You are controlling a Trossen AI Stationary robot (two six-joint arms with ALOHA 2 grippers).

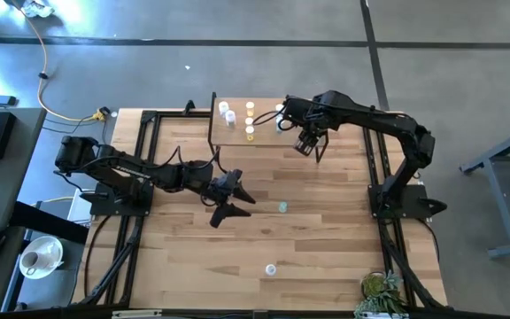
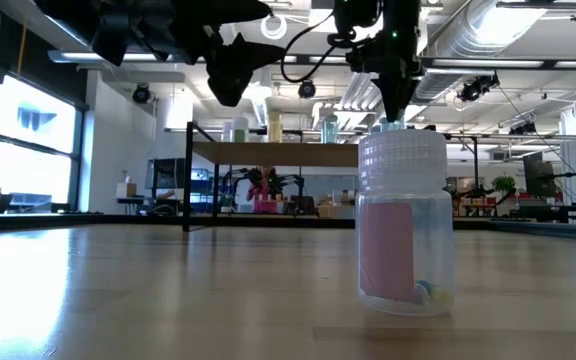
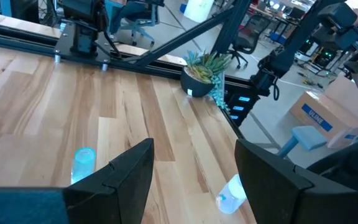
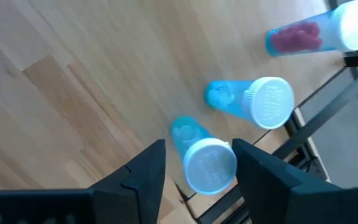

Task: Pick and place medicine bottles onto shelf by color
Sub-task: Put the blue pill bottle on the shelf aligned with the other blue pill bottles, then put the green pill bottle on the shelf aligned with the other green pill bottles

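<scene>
The shelf [image 1: 237, 133] stands at the table's far side. On it stand white bottles [image 1: 227, 112], yellow bottles [image 1: 250, 120] and, at its right end, a pink bottle [image 4: 303, 34] and two blue bottles [image 4: 253, 102]. My right gripper [image 4: 197, 165] hangs open over that end, pointing down. Its fingers stand to the right and in front of the nearer blue bottle. My left gripper [image 1: 230, 202] hovers open over the table's middle. A teal bottle [image 1: 282, 206] stands just right of it. A clear bottle [image 2: 405, 225] with a pink label stands by the near edge. My right gripper is at the nearer blue bottle's white cap [image 4: 219, 177], with the bottle upright on the shelf. A gap shows between the cap and one finger. Whether the other finger touches the cap, I cannot tell.
The shelf's black legs [image 4: 328, 106] and its edge lie right beside the blue bottles. A potted plant [image 1: 379, 292] sits at the table's near right corner. Black rails [image 1: 140, 177] run along both sides of the table. Bare wood lies between the shelf and the near edge.
</scene>
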